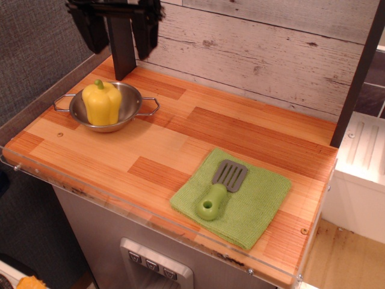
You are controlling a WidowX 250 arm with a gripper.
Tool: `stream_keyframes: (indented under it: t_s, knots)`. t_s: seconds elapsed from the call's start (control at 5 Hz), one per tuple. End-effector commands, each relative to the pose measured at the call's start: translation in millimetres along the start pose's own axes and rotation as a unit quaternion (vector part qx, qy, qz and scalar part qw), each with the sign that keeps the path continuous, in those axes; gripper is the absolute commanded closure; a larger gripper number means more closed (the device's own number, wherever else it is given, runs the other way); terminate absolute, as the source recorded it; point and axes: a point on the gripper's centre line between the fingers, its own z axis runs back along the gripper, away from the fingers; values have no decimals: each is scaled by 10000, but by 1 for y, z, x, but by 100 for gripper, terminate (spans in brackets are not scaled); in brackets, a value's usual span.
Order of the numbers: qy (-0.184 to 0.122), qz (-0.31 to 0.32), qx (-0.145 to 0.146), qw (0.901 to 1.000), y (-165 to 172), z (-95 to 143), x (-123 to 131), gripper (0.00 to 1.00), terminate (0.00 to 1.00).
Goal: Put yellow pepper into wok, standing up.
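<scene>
The yellow pepper [101, 103] stands upright, green stem up, inside the shiny steel wok [130, 99] at the back left of the wooden counter. The wok's wire loop handles stick out to the left and right. My gripper [119, 35] hangs high above the back left corner, well above and behind the wok. Its two dark fingers [91, 30] are spread wide apart and hold nothing.
A green cloth [249, 201] lies at the front right with a grey spatula with a green handle [219, 188] on it. A dark post [121, 51] stands at the back left, behind the wok. A whitewashed plank wall [258, 42] backs the counter. A clear rim edges the front.
</scene>
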Motion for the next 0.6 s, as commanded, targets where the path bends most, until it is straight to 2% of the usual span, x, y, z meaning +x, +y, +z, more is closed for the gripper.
stream_keyframes:
  t_s: [0.0, 0.2, 0.4]
  knots:
    - [-188, -129, 134, 9997, 0, 12, -1, 0, 0]
    - [-188, -129, 134, 9997, 0, 12, -1, 0, 0]
    - [-188, -129, 134, 9997, 0, 12, -1, 0, 100]
